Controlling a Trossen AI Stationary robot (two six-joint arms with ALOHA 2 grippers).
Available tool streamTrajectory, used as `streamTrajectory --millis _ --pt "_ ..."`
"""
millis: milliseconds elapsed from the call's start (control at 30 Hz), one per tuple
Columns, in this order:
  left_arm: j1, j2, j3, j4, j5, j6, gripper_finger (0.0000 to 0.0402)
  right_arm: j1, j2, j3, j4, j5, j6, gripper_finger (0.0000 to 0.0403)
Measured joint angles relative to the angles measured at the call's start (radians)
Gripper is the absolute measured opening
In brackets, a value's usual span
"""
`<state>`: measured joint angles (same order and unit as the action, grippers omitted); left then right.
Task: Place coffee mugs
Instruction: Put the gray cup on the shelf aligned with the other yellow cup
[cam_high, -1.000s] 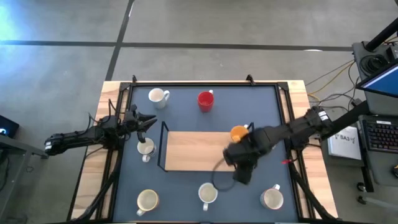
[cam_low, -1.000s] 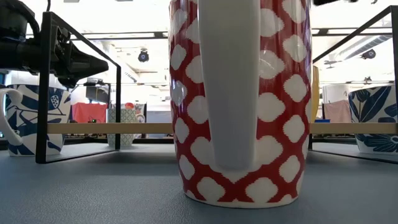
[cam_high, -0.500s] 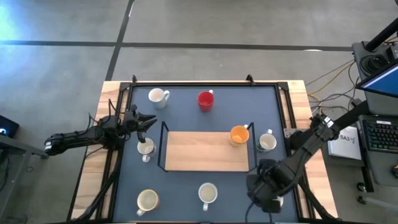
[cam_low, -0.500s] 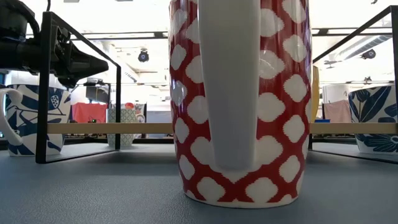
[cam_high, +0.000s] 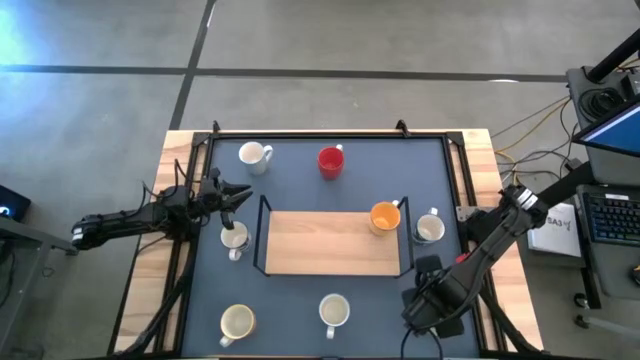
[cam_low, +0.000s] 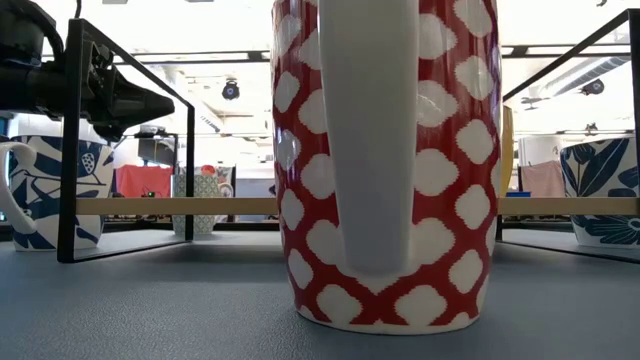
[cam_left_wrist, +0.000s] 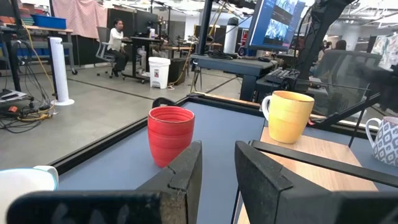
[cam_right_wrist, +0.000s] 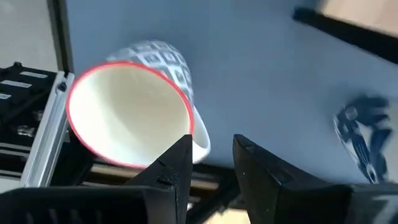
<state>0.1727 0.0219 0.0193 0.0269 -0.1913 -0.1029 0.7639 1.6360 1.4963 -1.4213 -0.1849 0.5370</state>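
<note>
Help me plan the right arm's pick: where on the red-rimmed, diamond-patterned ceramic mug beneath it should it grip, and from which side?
Probably the rim wall of the red-rimmed diamond-patterned mug, from above. Its open mouth faces the open right gripper, so one finger can go inside and one outside, clear of the handle. The left gripper waits at the left.

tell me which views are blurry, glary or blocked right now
Low view: the red-and-white patterned ceramic mug fills the middle, blocking the table, and the ceiling behind is washed out. Right wrist view: the red-rimmed mug is soft with motion blur. High view: sharp, but the right arm hides the mug beneath it and there is glare on the floor at the top left.
</note>
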Motion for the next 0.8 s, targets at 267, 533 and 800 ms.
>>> streamTrajectory --millis 267,533,800 --pt "0.000 0.000 0.000 0.000 0.000 0.000 0.0078 0.002 -0.001 -0.065 0.076 0.004 -0.062 0.0108" --pt "0.000 0.000 0.000 0.000 0.000 0.000 0.0078 0.008 -0.003 -0.070 0.091 -0.007 -0.071 0.0105" --pt "0.000 0.000 0.000 0.000 0.000 0.000 0.0078 0.034 0.000 -0.068 0.118 -0.019 -0.072 0.0107"
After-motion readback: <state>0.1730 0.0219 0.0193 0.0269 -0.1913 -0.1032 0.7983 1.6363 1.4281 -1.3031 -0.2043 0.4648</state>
